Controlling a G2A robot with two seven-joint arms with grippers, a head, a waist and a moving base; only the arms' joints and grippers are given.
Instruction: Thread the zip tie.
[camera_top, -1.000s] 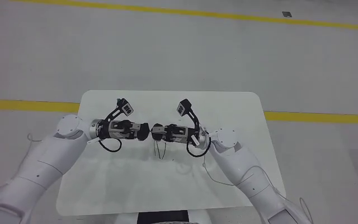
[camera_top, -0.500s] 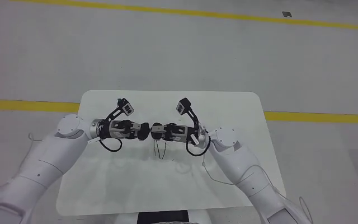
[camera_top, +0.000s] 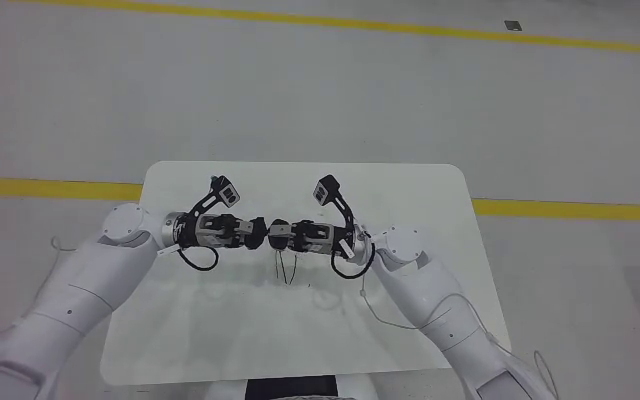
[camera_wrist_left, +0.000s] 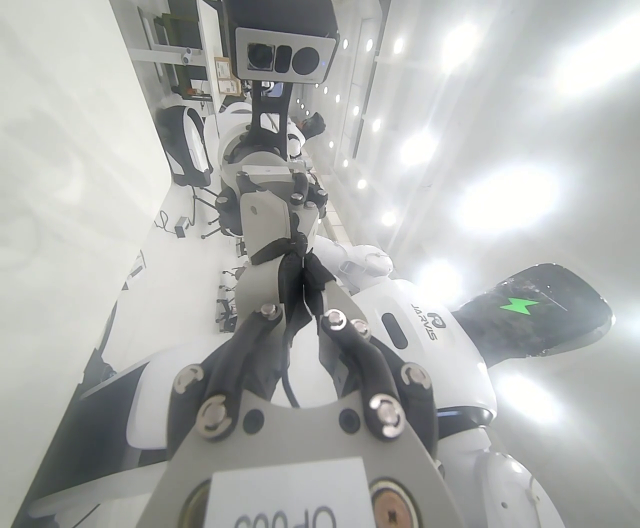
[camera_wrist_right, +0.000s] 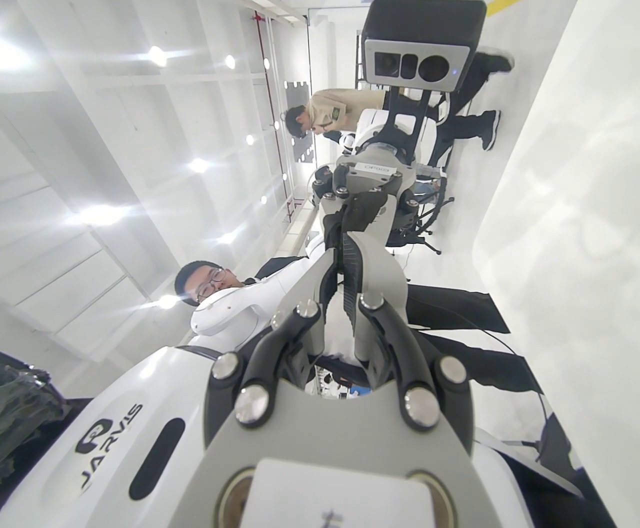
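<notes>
In the middle of the top view, the left gripper (camera_top: 259, 234) is clamping the zip tie (camera_top: 286, 268), with dark lines just below, on the table (camera_top: 400, 200). The right gripper (camera_top: 279, 235) is pinching shut, its tip just beside the left's.

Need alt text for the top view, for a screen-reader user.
The left gripper and right gripper meet tip to tip above the middle of a white table, with thin dark lines on the table on the robot's side of the meeting point. Grey floor with yellow lines surrounds the table.
</notes>
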